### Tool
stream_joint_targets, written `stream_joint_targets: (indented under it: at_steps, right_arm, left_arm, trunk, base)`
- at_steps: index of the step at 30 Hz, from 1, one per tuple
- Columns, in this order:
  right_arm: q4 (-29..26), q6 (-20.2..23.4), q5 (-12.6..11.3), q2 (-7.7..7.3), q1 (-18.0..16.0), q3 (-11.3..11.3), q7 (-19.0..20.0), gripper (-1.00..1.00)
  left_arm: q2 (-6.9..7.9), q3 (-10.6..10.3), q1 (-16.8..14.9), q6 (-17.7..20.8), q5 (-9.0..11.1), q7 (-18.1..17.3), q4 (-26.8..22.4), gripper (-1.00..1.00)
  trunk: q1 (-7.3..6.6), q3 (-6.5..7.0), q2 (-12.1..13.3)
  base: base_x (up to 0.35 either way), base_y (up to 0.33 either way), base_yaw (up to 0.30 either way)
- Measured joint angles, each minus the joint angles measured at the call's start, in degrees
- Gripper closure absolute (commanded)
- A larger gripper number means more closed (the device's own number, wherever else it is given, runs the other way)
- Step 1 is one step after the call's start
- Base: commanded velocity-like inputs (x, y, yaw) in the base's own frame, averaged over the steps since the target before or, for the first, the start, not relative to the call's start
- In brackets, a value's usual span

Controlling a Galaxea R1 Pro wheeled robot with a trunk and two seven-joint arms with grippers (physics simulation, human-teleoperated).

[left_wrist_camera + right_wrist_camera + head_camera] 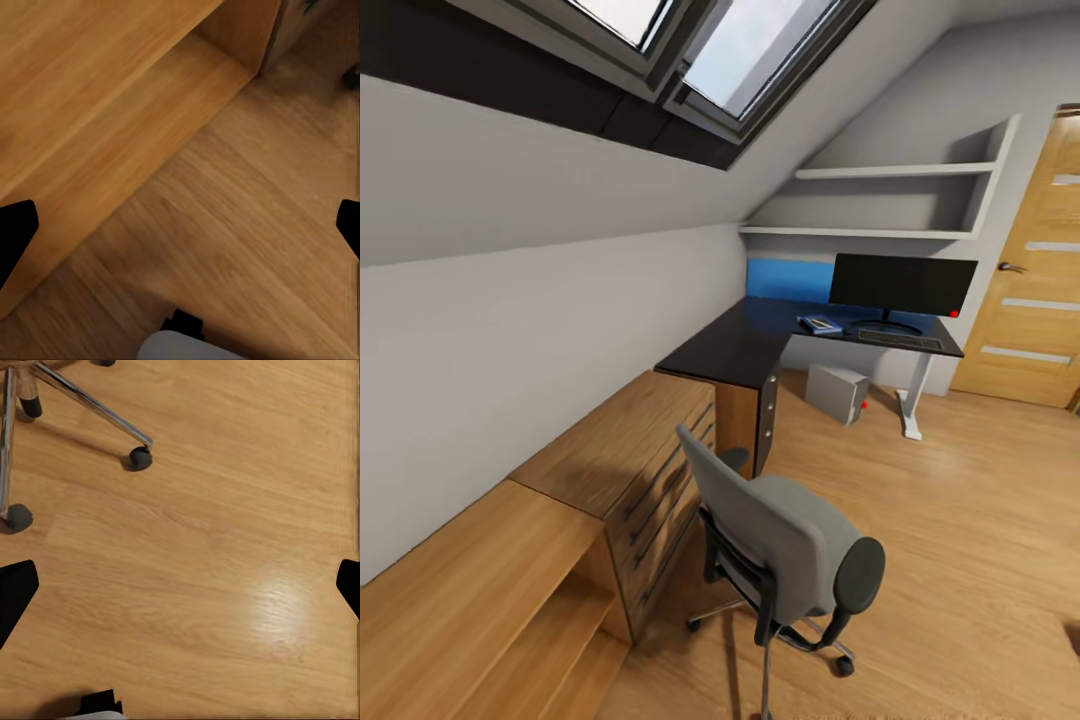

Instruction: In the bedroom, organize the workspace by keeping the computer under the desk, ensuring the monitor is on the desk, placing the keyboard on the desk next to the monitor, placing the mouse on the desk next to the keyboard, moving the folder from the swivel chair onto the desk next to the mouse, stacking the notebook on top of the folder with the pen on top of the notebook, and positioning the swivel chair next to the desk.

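The swivel chair (780,545) stands in the foreground, grey backrest toward me, seat bare, apart from the desk (735,350). The black-topped desk carries the monitor (902,283) and, in front of it, the keyboard (900,340). A flat blue folder (820,324) with something darker on it lies left of the monitor. Mouse, notebook and pen are too small to make out. The computer (838,392) sits on the floor under the desk. My left gripper (180,225) hangs open over floor beside wooden furniture. My right gripper (180,585) is open over floor near the chair's chrome base (75,405).
A light wooden dresser (640,450) and a low wooden shelf unit (480,600) line the sloped wall on the left. An oak door (1035,300) is at the far right, wall shelves (890,200) above the desk. Open floor (960,520) lies right of the chair.
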Motion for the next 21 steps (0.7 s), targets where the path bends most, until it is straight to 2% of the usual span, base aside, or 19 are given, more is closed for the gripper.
stream_joint_targets:
  at_steps: [21]
  right_arm:
    - [0.0, 0.34, 0.0, 0.07, 0.0, 0.0, 0.0, -1.0]
  left_arm:
    - [0.0, -0.08, 0.0, 0.01, -0.01, 0.0, 0.01, -1.0]
  trunk:
    - [0.0, 0.0, 0.0]
  base:
    - [0.0, 0.0, -0.266]
